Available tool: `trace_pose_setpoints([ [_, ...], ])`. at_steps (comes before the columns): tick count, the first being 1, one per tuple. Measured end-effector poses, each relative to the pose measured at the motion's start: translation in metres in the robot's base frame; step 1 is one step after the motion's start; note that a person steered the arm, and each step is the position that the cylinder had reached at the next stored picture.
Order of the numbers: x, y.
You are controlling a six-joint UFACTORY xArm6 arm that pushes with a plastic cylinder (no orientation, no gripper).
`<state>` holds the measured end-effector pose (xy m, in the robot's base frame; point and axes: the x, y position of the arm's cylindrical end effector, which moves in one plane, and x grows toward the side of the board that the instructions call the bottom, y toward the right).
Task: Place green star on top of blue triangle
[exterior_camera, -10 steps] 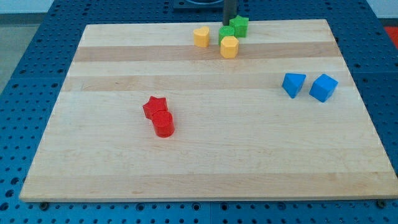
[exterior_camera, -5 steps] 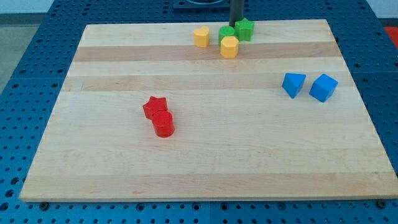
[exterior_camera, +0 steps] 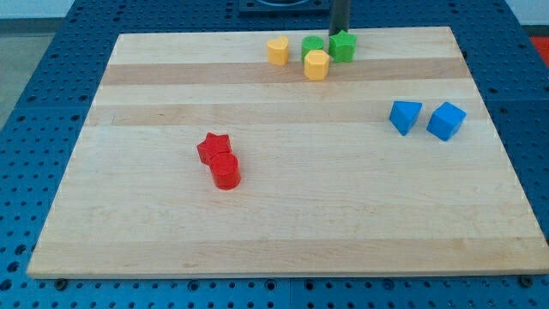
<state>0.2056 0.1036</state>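
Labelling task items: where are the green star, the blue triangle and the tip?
green star (exterior_camera: 343, 46), camera view, top face.
blue triangle (exterior_camera: 405, 115), camera view, front face.
my tip (exterior_camera: 337, 33), camera view, rod's very end, at the star's top edge.

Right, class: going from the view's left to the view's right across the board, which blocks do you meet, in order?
Red star → red cylinder → yellow heart → green cylinder → yellow hexagon → green star → blue triangle → blue cube.
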Motion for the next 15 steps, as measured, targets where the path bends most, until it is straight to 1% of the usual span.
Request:
trace_pose_setpoints([
  [2, 0.002, 0.001],
  [3, 0.004, -0.012],
  [7, 0.059, -0.017],
  [9, 0.060, -0.041],
  [10, 0.068, -0.052],
  [11, 0.086, -0.052],
  [12, 0.093, -0.038],
  [14, 0.068, -0.036],
  [15, 0.068, -0.032],
])
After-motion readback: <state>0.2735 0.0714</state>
